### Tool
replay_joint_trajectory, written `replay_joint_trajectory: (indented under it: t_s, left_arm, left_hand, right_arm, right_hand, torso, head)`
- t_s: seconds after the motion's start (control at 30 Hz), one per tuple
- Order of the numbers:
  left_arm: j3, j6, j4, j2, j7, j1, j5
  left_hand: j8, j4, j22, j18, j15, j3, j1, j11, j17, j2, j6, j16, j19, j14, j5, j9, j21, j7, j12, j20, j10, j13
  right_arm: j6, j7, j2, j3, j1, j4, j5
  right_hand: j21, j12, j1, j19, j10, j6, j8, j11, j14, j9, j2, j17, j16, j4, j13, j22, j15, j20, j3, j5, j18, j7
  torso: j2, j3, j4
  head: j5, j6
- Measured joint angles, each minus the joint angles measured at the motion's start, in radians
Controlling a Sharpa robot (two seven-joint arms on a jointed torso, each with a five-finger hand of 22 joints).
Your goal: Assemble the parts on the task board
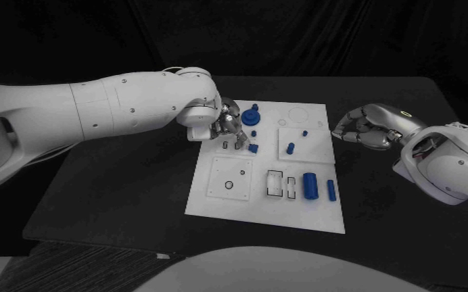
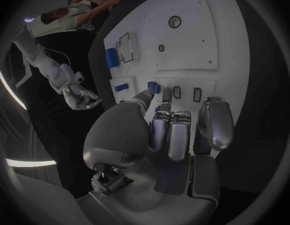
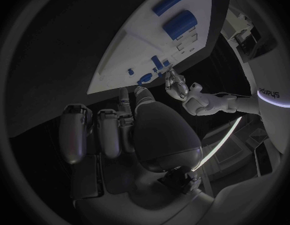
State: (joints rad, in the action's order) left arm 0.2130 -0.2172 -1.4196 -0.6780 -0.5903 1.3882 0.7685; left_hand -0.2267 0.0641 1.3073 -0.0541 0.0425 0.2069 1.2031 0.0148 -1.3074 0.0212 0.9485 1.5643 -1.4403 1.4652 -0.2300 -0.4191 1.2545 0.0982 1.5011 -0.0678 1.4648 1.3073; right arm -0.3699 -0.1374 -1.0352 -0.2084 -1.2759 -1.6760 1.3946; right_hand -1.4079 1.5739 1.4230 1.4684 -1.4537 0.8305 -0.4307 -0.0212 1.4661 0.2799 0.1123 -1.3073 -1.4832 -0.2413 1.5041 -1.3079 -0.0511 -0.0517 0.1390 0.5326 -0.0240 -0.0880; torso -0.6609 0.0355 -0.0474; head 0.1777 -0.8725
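The white task board (image 1: 226, 201) lies mid-table. My left hand (image 1: 226, 122) hovers over its far left corner with fingers curled in, beside a round blue knob part (image 1: 253, 115). In the left wrist view that hand (image 2: 176, 130) holds nothing I can make out, and its thumb and fingertips (image 2: 167, 96) point at a small blue block (image 2: 154, 87). A thick blue cylinder (image 1: 310, 185) and a slimmer one (image 1: 331, 190) lie at the board's near right. My right hand (image 1: 363, 128) is curled over the table, off the board's right edge, holding nothing.
Small blue pegs (image 1: 291, 147) stand on the board's right raised plate. Two black-edged white holders sit near the cylinders. The right wrist view shows the board (image 3: 119, 50), the big cylinder (image 3: 181, 24) and my left hand (image 3: 179, 85).
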Motion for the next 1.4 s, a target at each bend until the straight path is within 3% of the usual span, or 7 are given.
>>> replay_joint_trajectory:
  t_s: [0.4, 0.6, 0.73, 0.9, 1.03, 1.27, 1.4]
  left_arm:
    - [0.001, 0.188, -0.124, -0.169, 0.270, 0.001, 0.060]
    - [0.001, 0.258, -0.143, -0.189, 0.380, 0.001, 0.097]
    - [0.001, 0.284, -0.142, -0.182, 0.445, -0.001, 0.125]
    - [0.000, 0.309, -0.135, -0.165, 0.538, -0.020, 0.226]
    - [0.000, 0.329, -0.119, -0.156, 0.600, -0.042, 0.333]
    - [0.001, 0.359, -0.089, -0.126, 0.653, -0.079, 0.537]
    - [0.001, 0.372, -0.082, -0.109, 0.659, -0.095, 0.633]
  left_hand:
    - [-0.109, -0.044, 0.000, 0.000, 0.008, 0.031, 0.072, -0.008, 0.000, 0.002, -0.016, 0.000, -0.022, 0.000, -0.077, -0.071, 0.072, -0.023, 0.043, 0.007, 0.000, 0.000]
    - [-0.153, -0.052, 0.000, 0.000, 0.008, 0.042, 0.099, -0.011, 0.000, 0.008, -0.034, 0.000, -0.022, 0.000, -0.125, -0.098, 0.076, -0.023, 0.043, 0.007, 0.004, 0.000]
    - [-0.181, -0.087, 0.000, 0.000, 0.008, 0.074, 0.143, -0.010, 0.000, -0.001, -0.059, 0.000, -0.022, 0.000, -0.192, -0.119, 0.074, -0.005, 0.030, 0.007, 0.004, 0.000]
    - [-0.144, -0.105, 0.000, 0.000, -0.004, 0.113, 0.169, 0.006, -0.001, -0.011, -0.106, 0.000, -0.018, 0.000, -0.062, -0.086, 0.074, 0.006, 0.027, 0.003, 0.002, 0.000]
    - [-0.052, -0.093, 0.000, 0.000, -0.004, 0.125, 0.180, 0.006, -0.001, -0.049, -0.166, 0.000, -0.022, 0.000, 0.024, -0.016, 0.085, 0.018, 0.031, -0.001, 0.002, 0.000]
    - [0.027, -0.038, 0.000, 0.000, -0.004, 0.072, 0.151, 0.006, -0.001, -0.095, -0.150, 0.000, -0.025, 0.000, 0.109, 0.063, 0.105, 0.021, 0.043, -0.004, 0.002, 0.000]
    - [0.035, -0.024, 0.000, 0.000, -0.004, 0.058, 0.150, 0.006, -0.001, -0.096, -0.146, 0.000, -0.025, 0.000, 0.118, 0.075, 0.105, 0.025, 0.043, -0.004, 0.002, 0.000]
  right_arm:
    - [-0.060, 0.010, -0.003, 0.001, -0.035, -0.068, 0.015]
    - [-0.080, 0.000, 0.042, 0.001, -0.042, -0.074, 0.064]
    - [-0.082, -0.009, 0.072, 0.001, -0.041, -0.067, 0.097]
    - [-0.082, -0.016, 0.088, 0.000, -0.033, -0.058, 0.125]
    - [-0.081, -0.016, 0.097, 0.000, -0.031, -0.055, 0.138]
    - [-0.081, -0.014, 0.098, 0.001, -0.030, -0.055, 0.151]
    - [-0.081, -0.013, 0.096, 0.001, -0.029, -0.056, 0.154]
  right_hand:
    - [-0.022, -0.006, 0.031, 0.000, 0.000, -0.067, 0.047, 0.000, 0.008, -0.023, -0.061, 0.000, 0.000, 0.032, -0.005, 0.000, -0.006, 0.000, 0.038, -0.108, 0.000, -0.019]
    - [-0.024, -0.006, 0.024, 0.000, 0.000, -0.127, 0.059, 0.000, 0.004, -0.030, -0.068, 0.000, 0.000, 0.051, -0.089, 0.000, -0.006, 0.000, 0.029, -0.183, 0.000, -0.026]
    - [-0.024, -0.006, 0.025, 0.000, 0.000, -0.138, 0.059, 0.000, 0.004, -0.030, -0.068, 0.000, 0.000, 0.060, -0.090, 0.000, -0.006, 0.000, 0.006, -0.184, 0.000, -0.027]
    - [-0.024, -0.005, 0.033, 0.000, 0.000, -0.145, 0.055, 0.001, 0.004, -0.030, -0.073, 0.000, 0.000, 0.066, -0.106, 0.000, -0.006, 0.000, -0.006, -0.177, 0.000, -0.027]
    - [-0.024, -0.004, 0.035, 0.000, 0.000, -0.152, 0.055, 0.001, 0.004, -0.029, -0.071, 0.000, 0.000, 0.067, -0.106, 0.000, -0.006, 0.000, -0.012, -0.177, 0.000, -0.027]
    - [-0.024, -0.004, 0.036, 0.000, 0.000, -0.152, 0.050, 0.000, 0.004, -0.028, -0.070, 0.000, 0.000, 0.067, -0.106, 0.000, -0.006, 0.000, -0.021, -0.190, 0.000, -0.027]
    - [-0.024, -0.004, 0.036, 0.000, 0.000, -0.152, 0.046, 0.001, 0.004, -0.028, -0.070, 0.000, 0.000, 0.067, -0.106, 0.000, -0.006, 0.000, -0.021, -0.190, 0.000, -0.027]
  torso:
    - [0.000, -0.0018, -0.0010]
    - [0.003, -0.0031, -0.0022]
    - [0.005, -0.0035, -0.0028]
    - [0.005, -0.0055, -0.0005]
    - [0.005, -0.0110, 0.0071]
    - [-0.003, -0.0269, 0.0326]
    - [-0.007, -0.0335, 0.0409]
  head:
    - [0.001, 0.000]
    - [0.009, 0.000]
    - [0.018, 0.000]
    - [0.022, 0.000]
    - [0.015, 0.000]
    - [-0.016, 0.000]
    - [-0.027, 0.000]
